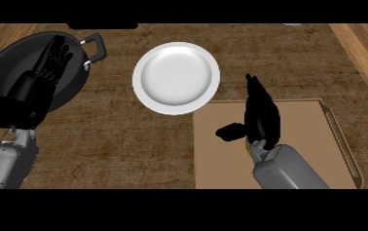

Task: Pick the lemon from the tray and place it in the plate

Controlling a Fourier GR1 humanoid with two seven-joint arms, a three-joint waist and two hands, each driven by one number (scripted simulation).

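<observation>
One white round plate (pixel 176 77), glossy and shallow, upper centre of frame. One flat tan rectangular tray (pixel 302 127), lower right, on wood-grain counter (pixel 115 127). One black pan (pixel 72 79) with loop handle, upper left. Left hand (pixel 54 62) rests over pan, fingers straight, holding nothing. Right hand (pixel 259 115) over tray, fingers extended; grasp cannot be told. Lemon (pixel 249 149): yellow sliver under right wrist, on tray.

No readable text, labels or numbers.
</observation>
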